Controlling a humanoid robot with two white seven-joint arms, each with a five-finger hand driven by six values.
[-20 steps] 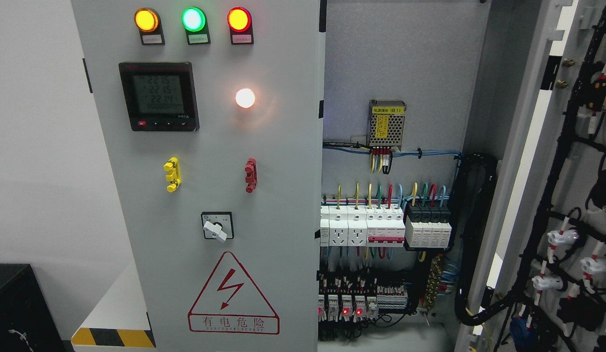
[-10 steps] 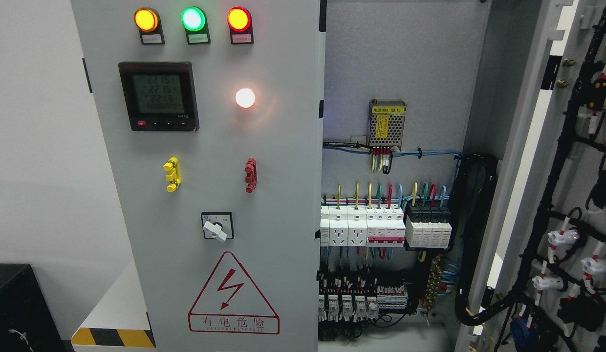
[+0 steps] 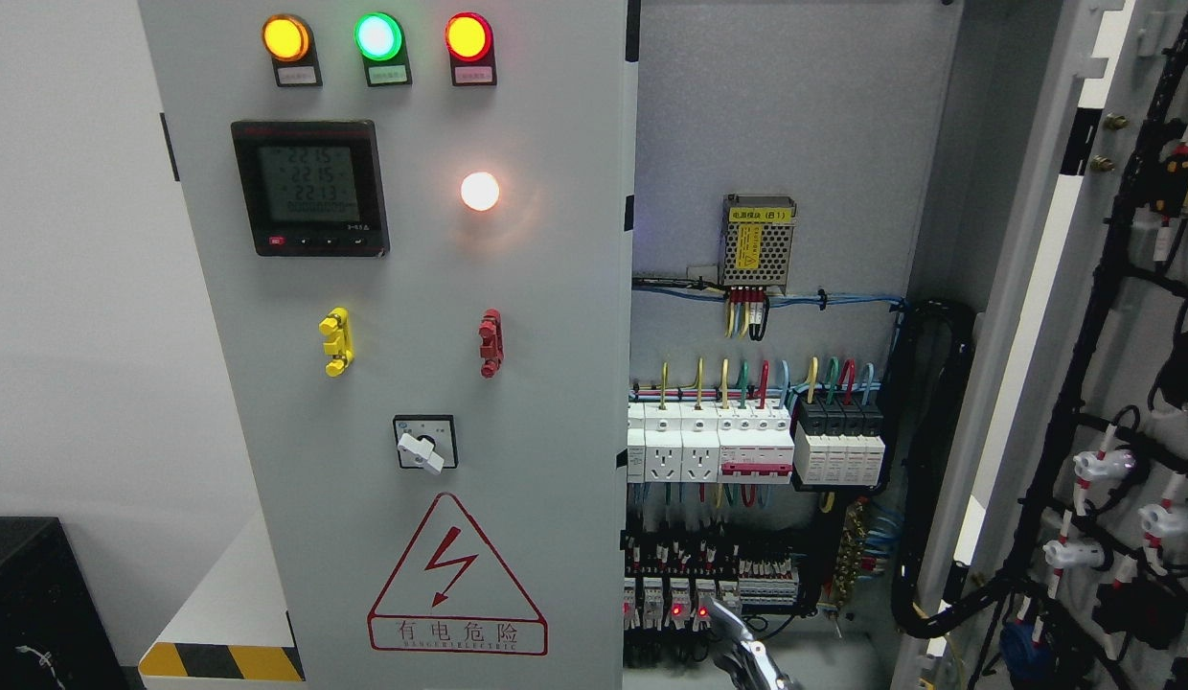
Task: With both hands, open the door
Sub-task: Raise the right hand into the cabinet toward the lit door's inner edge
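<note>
At bottom edge, right of centre: silvery metal right hand [image 3: 747, 661], barely in view, clenched or released impossible to tell. Just above it, row of relays with red lights [image 3: 695, 599]. To the left, closed grey metal cabinet door [image 3: 517, 316] with 4 lit lamps. Far right, open grey door [image 3: 1044, 287], black wiring on its inner face.

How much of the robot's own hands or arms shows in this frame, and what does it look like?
Very little. Only a small part of one hand pokes up at the bottom edge, right of the middle, in front of the open cabinet. It looks silver-grey and metallic, with slim jointed finger segments and darker gaps at the joints. No arm, cable, sleeve or marking shows, so which hand it is cannot be told.
</note>
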